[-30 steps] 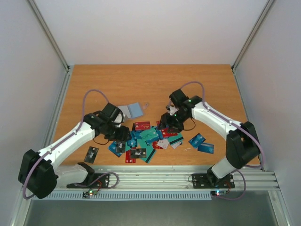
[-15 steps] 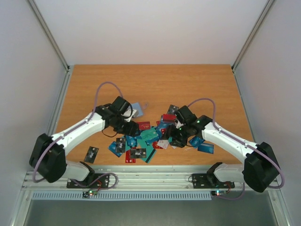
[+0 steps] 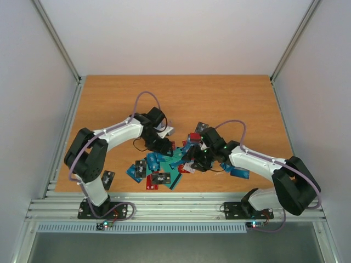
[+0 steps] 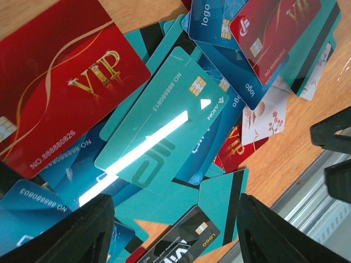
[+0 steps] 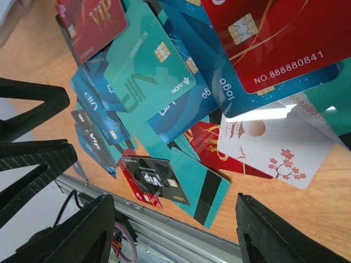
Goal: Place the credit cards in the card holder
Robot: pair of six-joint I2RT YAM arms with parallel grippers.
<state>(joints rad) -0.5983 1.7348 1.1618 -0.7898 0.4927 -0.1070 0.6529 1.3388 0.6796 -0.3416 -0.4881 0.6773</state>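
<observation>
The left fingers [image 4: 82,235] stand wide apart over the credit cards [image 3: 164,164] heaped on the desk [image 3: 230,98], gripping nothing; the card holder [image 3: 167,131] peeks out beside that wrist. The right fingers [image 5: 82,235] gape equally wide over the heap's right side, empty.

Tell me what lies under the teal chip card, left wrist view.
Beneath the teal chip card, another teal card and blue cards poke out; its middle hides the rest.

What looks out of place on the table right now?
The credit cards lie in a jumbled, overlapping heap by the near edge, some face down with stripes up. One black card sits apart to the left, and a blue card strays to the right. Nothing looks damaged.
</observation>
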